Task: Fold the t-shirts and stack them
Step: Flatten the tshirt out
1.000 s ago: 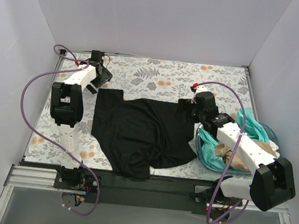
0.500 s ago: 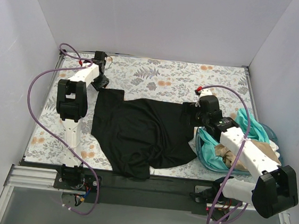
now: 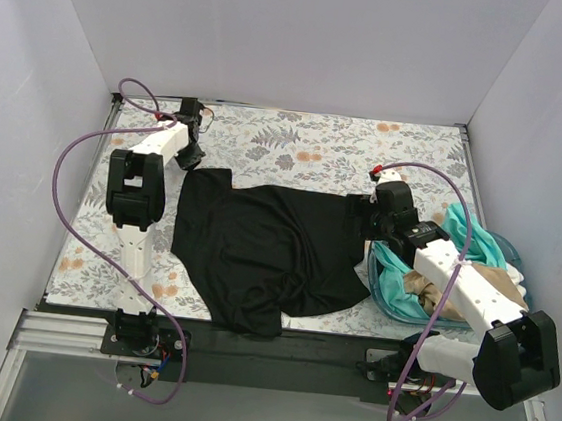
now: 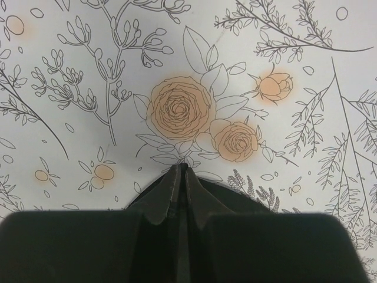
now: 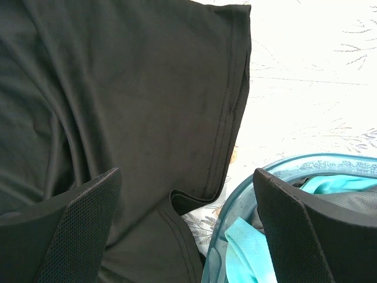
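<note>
Left fingers (image 4: 165,200) together (over flowered tablecloth (image 4: 177,59)); right fingers (image 5: 65,230) spread above black t-shirt (image 5: 135,100).

White-and-black left arm (image 3: 158,141), matching right arm (image 3: 455,275), purple cables (image 3: 59,165), black mesh-textured pincer fingers (image 5: 65,236)

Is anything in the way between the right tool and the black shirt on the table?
Nothing visible. The right tool hangs open right above the black t-shirt, at its sleeve edge, with mostly cloth showing between its fingers. The blue tub sits just beside it, not between.
</note>
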Controlling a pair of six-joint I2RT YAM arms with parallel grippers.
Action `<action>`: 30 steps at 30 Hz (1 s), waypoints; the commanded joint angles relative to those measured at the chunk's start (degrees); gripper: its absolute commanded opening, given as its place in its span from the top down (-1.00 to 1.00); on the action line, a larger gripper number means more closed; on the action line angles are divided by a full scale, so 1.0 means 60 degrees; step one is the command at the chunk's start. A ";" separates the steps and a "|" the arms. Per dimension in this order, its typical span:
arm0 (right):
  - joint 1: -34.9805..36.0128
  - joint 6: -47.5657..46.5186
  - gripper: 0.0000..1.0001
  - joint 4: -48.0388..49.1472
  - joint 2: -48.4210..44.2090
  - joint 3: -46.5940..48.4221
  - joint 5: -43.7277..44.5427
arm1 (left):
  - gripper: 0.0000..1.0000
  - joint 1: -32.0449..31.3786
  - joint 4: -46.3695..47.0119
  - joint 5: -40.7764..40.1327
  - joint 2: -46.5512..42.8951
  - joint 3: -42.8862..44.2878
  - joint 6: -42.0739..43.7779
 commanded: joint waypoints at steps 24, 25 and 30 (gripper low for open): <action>-0.0760 -0.0142 -0.61 -0.0303 0.5252 0.4516 0.0559 | 1.00 0.0158 0.1332 -0.1651 -0.3907 -0.5088 -0.0070; -0.0849 -0.0098 -0.57 -0.0303 0.5401 0.4605 0.0472 | 1.00 0.0159 0.1347 -0.1723 -0.3952 -0.5132 -0.0055; -0.1405 -0.0214 -0.21 -0.0318 0.6541 0.5352 -0.0333 | 1.00 0.0174 0.1581 -0.1593 -0.4055 -0.5236 0.0047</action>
